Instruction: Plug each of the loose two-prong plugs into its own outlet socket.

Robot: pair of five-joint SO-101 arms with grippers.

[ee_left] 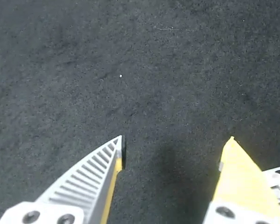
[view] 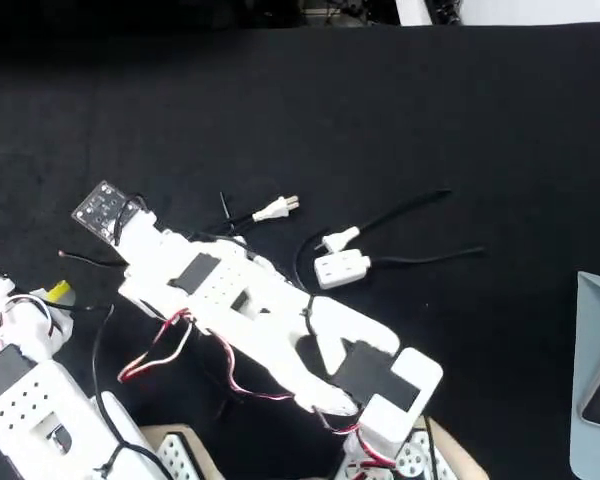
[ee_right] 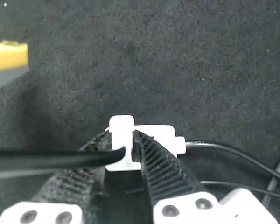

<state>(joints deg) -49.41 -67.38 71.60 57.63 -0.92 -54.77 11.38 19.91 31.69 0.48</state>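
A loose white two-prong plug [view: 277,208] lies on the black mat mid-table, its black cord trailing left. To its right sits a white outlet socket [view: 340,267] with another white plug [view: 342,238] just above it; whether they are joined is unclear. My right arm [view: 230,290] stretches diagonally to the left. Its gripper [ee_right: 129,140] is shut on a white plug [ee_right: 151,135], low over the mat, with black cords [ee_right: 51,161] leading off either side. My left gripper [ee_left: 176,140] is open over bare mat at the lower left, and its yellow fingertip [view: 58,292] shows close to the right gripper.
A grey-blue tray [view: 595,370] sits at the right edge. Black cords [view: 420,258] run right from the outlet. Red and white servo wires [view: 155,350] hang under the right arm. The far half of the mat [view: 330,110] is open room.
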